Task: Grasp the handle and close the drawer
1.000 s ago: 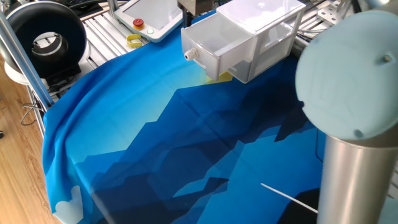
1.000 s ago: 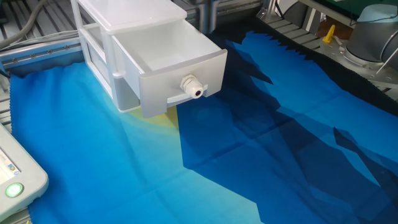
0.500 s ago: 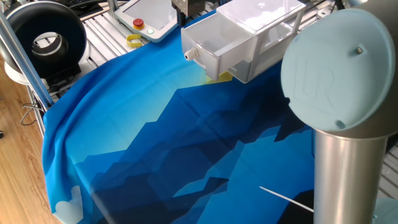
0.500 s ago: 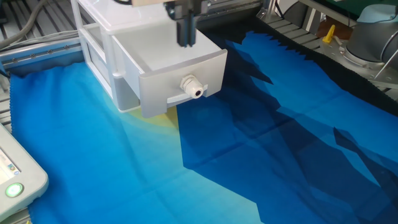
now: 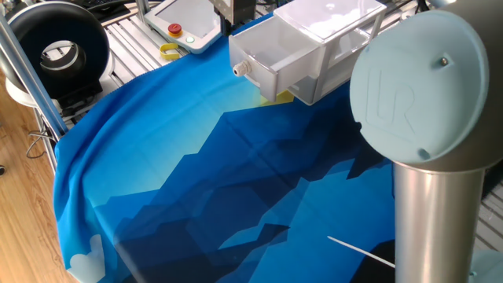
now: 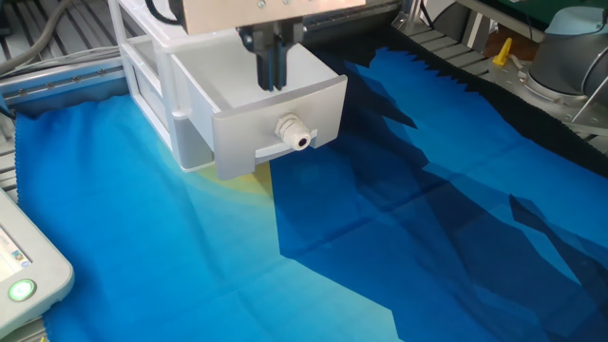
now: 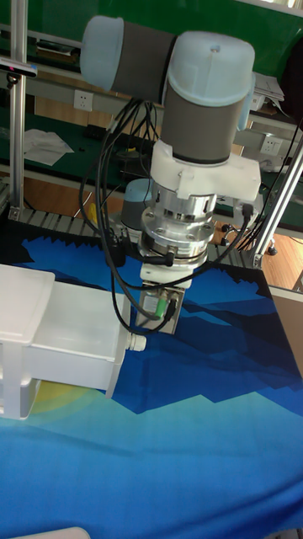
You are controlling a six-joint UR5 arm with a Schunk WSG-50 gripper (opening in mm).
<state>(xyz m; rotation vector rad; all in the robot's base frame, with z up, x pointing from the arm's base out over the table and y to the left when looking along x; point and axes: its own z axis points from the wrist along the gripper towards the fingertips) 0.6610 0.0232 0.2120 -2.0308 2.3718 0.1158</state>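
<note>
The drawer (image 6: 249, 139) is a translucent white box pulled out of its white cabinet (image 6: 195, 21); it also shows in one fixed view (image 5: 275, 56) and in the tall view (image 7: 74, 344). Its handle (image 6: 294, 134) is a small white knob on the front, visible again as the handle (image 5: 240, 69) and the handle (image 7: 135, 343). My gripper (image 6: 273, 85) hangs pointing down in front of the drawer, just outside the front panel and above the knob, touching neither. Its dark fingers are pressed together with nothing between them. The gripper (image 7: 158, 328) sits just right of the knob in the tall view.
A blue cloth (image 5: 204, 181) covers the table. Left of the cabinet lie a white teach pendant (image 5: 189, 20), a yellow piece (image 5: 170, 52) and a black round object (image 5: 59, 47). My arm's grey elbow (image 5: 416, 94) blocks the right of one fixed view.
The gripper has come down from the top edge into view in front of the drawer and shifted slightly left. The drawer and knob have not moved.
</note>
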